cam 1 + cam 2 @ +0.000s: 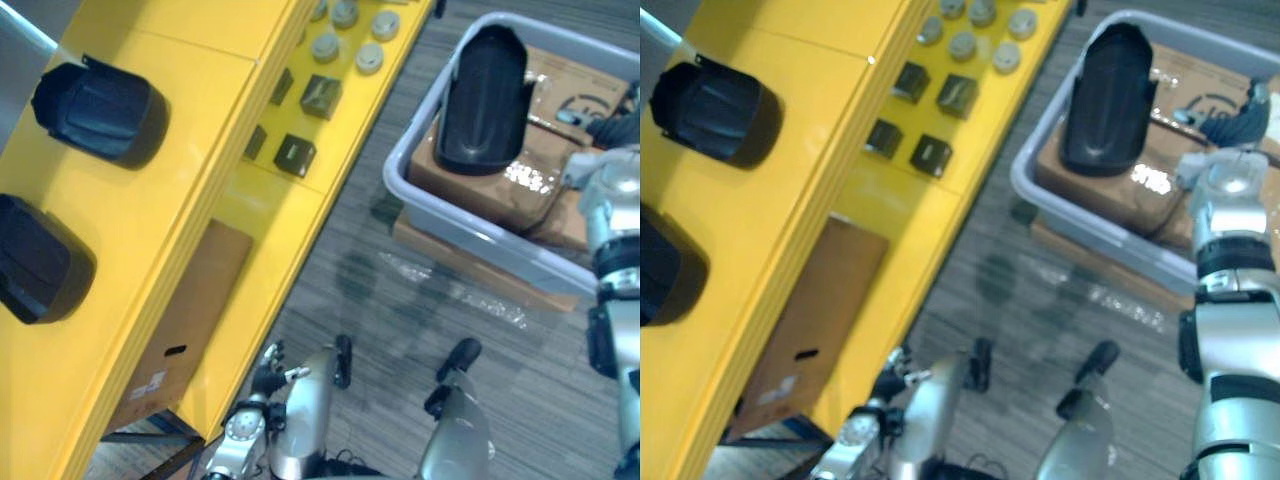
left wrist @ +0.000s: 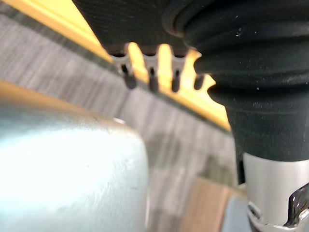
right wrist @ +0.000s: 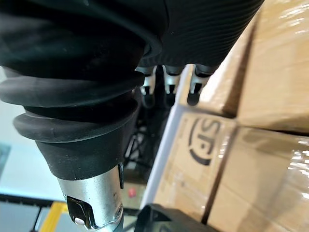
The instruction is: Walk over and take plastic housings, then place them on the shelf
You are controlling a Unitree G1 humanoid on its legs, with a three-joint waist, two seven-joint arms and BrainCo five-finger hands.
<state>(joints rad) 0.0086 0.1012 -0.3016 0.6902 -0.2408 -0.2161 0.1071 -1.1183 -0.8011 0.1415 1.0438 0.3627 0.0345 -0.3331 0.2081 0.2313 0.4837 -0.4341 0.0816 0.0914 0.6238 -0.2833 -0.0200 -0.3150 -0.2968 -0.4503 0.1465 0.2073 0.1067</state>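
Observation:
Two black plastic housings (image 1: 100, 110) (image 1: 35, 262) lie on the top of the yellow shelf (image 1: 190, 190) at the left. A third black housing (image 1: 482, 98) stands in the grey bin (image 1: 470, 225) at the right, resting on cardboard boxes (image 1: 470, 185). My right hand (image 1: 1232, 118) hangs over the bin's right part, to the right of that housing and apart from it. In the right wrist view its fingers (image 3: 166, 82) point down, relaxed and empty. My left hand (image 2: 129, 77) hangs low beside the shelf's front, fingers relaxed, holding nothing.
Small black square parts (image 1: 296, 154) and grey round caps (image 1: 350, 35) sit on the shelf's lower level. A flat cardboard box (image 1: 185, 320) leans under the shelf. The bin stands on a cardboard sheet (image 1: 480, 262), with clear plastic film (image 1: 470, 298) on the grey floor.

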